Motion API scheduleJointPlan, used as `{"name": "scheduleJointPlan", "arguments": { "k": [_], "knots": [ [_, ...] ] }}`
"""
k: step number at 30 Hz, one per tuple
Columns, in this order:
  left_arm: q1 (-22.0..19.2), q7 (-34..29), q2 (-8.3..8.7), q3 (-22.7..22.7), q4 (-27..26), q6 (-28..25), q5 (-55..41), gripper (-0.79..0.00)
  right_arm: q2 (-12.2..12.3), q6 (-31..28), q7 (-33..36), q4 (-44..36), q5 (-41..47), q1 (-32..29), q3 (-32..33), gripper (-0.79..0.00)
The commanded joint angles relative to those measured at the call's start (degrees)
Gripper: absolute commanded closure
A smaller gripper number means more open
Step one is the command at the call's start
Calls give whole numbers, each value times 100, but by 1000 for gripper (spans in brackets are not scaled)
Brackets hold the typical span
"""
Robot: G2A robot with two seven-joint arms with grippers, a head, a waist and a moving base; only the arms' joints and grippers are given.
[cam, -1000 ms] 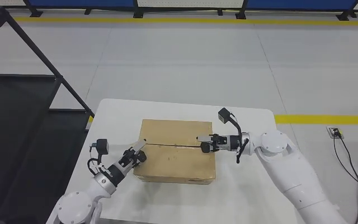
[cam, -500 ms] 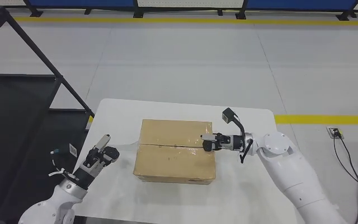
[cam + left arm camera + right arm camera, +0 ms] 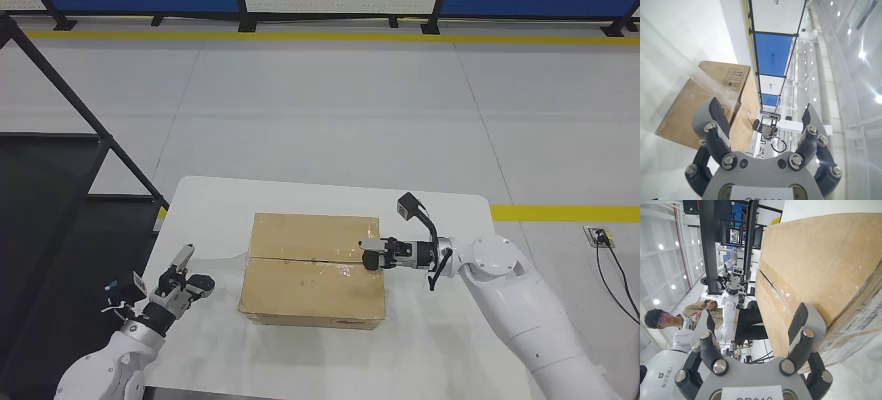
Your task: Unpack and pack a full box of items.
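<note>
Box (image 3: pixel 313 283) closed, right pincer (image 3: pixel 367 254) spread over its top, left pincer (image 3: pixel 194 267) spread, apart from it

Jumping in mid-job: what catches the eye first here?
A cardboard box sits mid-table with its top flaps shut. The right gripper, open, is at the box's right edge by the seam. The left gripper, also open, is clear of the box near the table's left edge.

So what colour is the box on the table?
The box is plain brown cardboard, clearest in the top view.
</note>
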Motion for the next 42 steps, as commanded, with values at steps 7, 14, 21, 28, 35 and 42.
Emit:
{"name": "scheduleJointPlan", "arguments": {
  "k": [7, 14, 21, 28, 35, 42],
  "knots": [
    [-543, 110, -50, 424, 1050, 307, -114, -785, 0, 0, 0, 0, 0, 0, 0, -785],
    [-1408, 221, -133, 802, 2084, 532, -477, -785, 0, 0, 0, 0, 0, 0, 0, -785],
    [-2131, 349, -245, 1070, 2934, 624, -1077, -785, 0, 0, 0, 0, 0, 0, 0, -785],
    [-2479, 392, -290, 1168, 3407, 494, -1174, -785, 0, 0, 0, 0, 0, 0, 0, -785],
    [-2453, 505, -322, 1019, 3426, -245, -1388, -785, 0, 0, 0, 0, 0, 0, 0, -785],
    [-2052, 686, -318, 724, 2730, -916, -1467, -785, 0, 0, 0, 0, 0, 0, 0, -785]
  ]
}}
